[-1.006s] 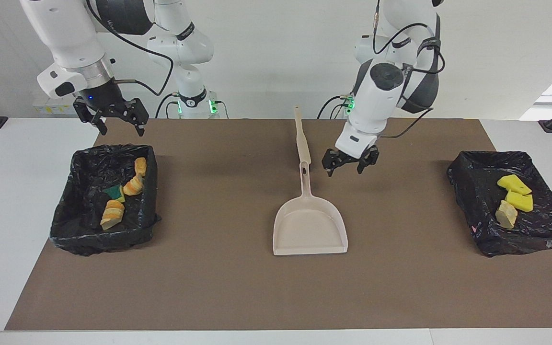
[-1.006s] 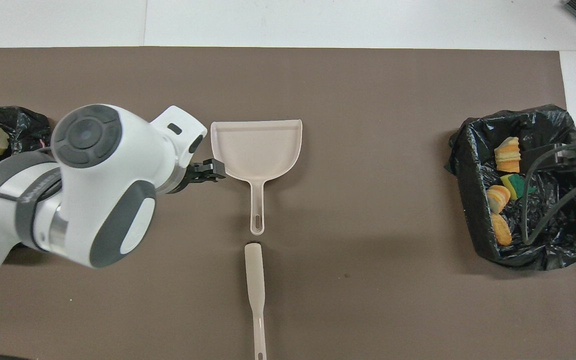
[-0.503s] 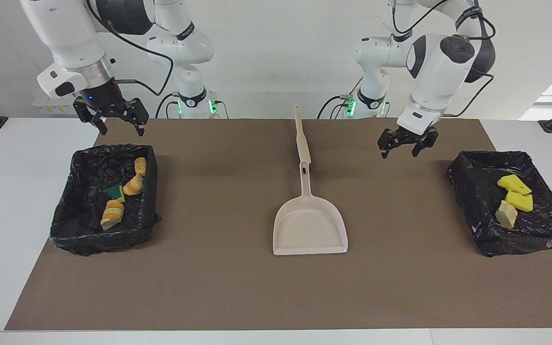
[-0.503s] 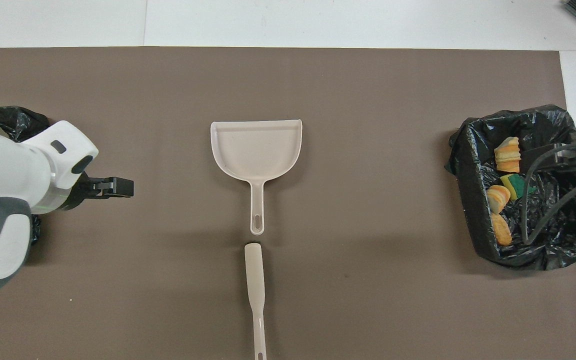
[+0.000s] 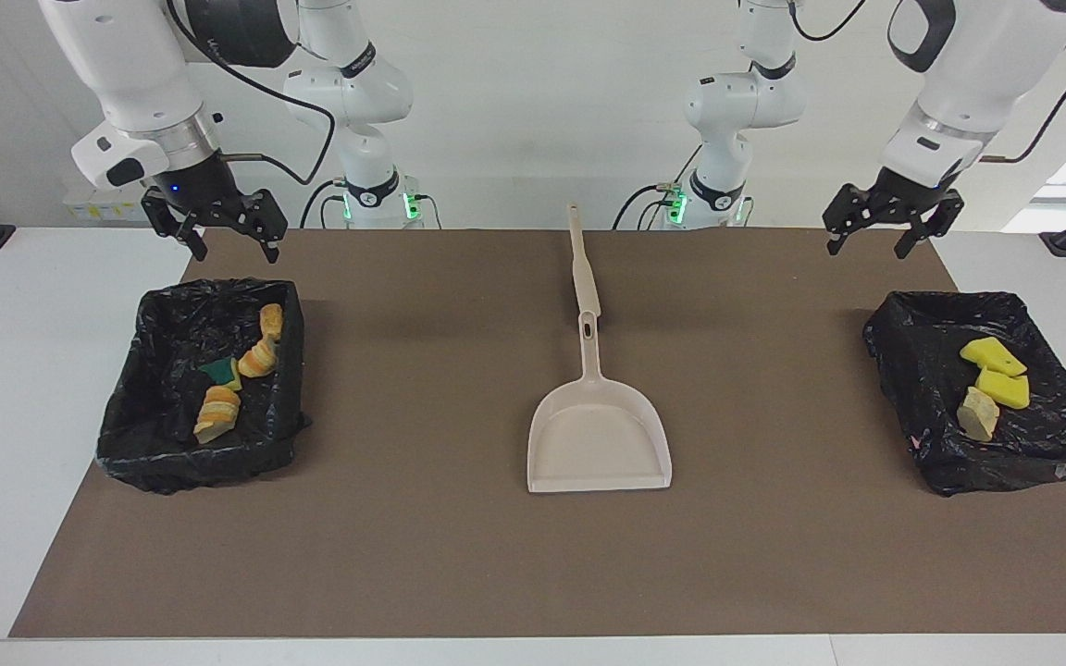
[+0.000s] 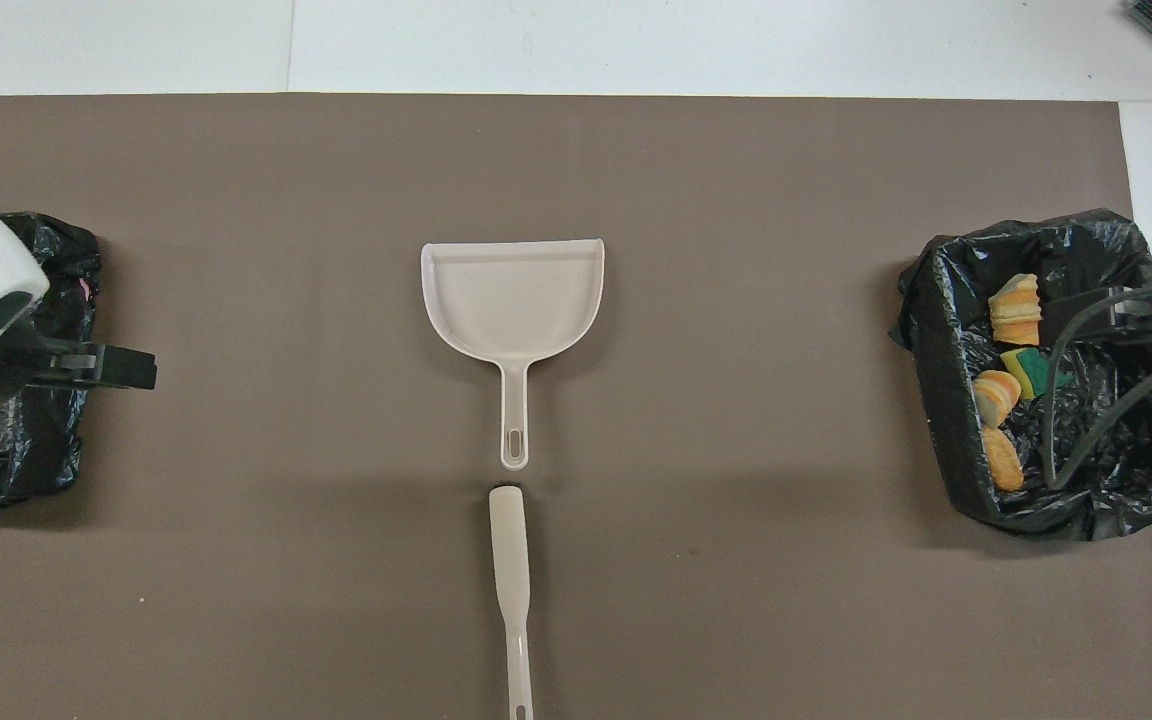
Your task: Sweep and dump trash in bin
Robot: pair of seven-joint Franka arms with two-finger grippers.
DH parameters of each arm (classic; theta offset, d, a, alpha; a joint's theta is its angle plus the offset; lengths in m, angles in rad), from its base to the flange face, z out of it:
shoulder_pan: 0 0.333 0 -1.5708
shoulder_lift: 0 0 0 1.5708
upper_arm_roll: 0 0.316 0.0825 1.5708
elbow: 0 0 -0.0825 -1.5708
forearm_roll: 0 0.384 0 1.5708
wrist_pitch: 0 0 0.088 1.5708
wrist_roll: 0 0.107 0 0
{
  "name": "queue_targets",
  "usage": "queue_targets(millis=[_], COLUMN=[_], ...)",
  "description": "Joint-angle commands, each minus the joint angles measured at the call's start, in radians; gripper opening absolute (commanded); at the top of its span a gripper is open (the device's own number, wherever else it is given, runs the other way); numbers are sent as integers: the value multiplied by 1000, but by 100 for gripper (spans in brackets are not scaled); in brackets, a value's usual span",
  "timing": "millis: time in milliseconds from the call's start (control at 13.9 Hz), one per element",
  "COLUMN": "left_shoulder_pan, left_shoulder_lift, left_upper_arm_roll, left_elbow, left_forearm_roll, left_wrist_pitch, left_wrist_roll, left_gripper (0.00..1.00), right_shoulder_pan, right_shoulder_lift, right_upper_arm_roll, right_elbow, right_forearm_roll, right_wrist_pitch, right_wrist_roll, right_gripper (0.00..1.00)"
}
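The trash lies in two bins lined with black bags. Orange-yellow sponge pieces (image 5: 218, 412) and a green-backed one (image 5: 218, 372) lie in the bin (image 5: 126, 435) at the right arm's end; they also show in the overhead view (image 6: 1014, 310). Yellow sponge pieces (image 5: 991, 356) and a beige chunk (image 5: 977, 413) lie in the bin (image 5: 894, 370) at the left arm's end. My left gripper (image 5: 868, 250) is open and empty, up over that bin's edge (image 6: 141, 368). My right gripper (image 5: 235, 254) is open and empty, up over the other bin's edge, waiting.
A beige dustpan (image 5: 598, 444) lies empty at the middle of the brown mat (image 5: 422, 555), mouth away from the robots. A beige brush (image 5: 582, 264) lies in line with its handle, nearer to the robots. Both show in the overhead view, the dustpan (image 6: 514, 300) and the brush (image 6: 509, 560).
My left gripper has risen from beside the dustpan's handle and swung out to the bin at the left arm's end. The right arm, dustpan and brush have not moved.
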Motion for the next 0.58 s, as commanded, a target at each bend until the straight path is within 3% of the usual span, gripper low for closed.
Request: queue_targets(millis=[0, 216, 503], left_shoulder_pan=[16, 18, 15], left_shoulder_lift=[68, 111, 99], left_upper_arm_roll=[-11, -10, -11], left_elbow=[172, 260, 250], left_forearm_roll=[3, 3, -11], left_wrist_pitch=[-161, -229, -210], left_wrist_roll=[13, 11, 16], left_gripper=[100, 100, 100], right_shoulder_pan=[-5, -5, -5], right_shoulder_lift=[-12, -11, -11], right_upper_arm_roll=[4, 4, 4], right_elbow=[-14, -13, -13], right_forearm_roll=[12, 12, 12], right_wrist_pitch=[7, 7, 7], right_wrist_roll=[16, 16, 16], right_gripper=[100, 100, 100])
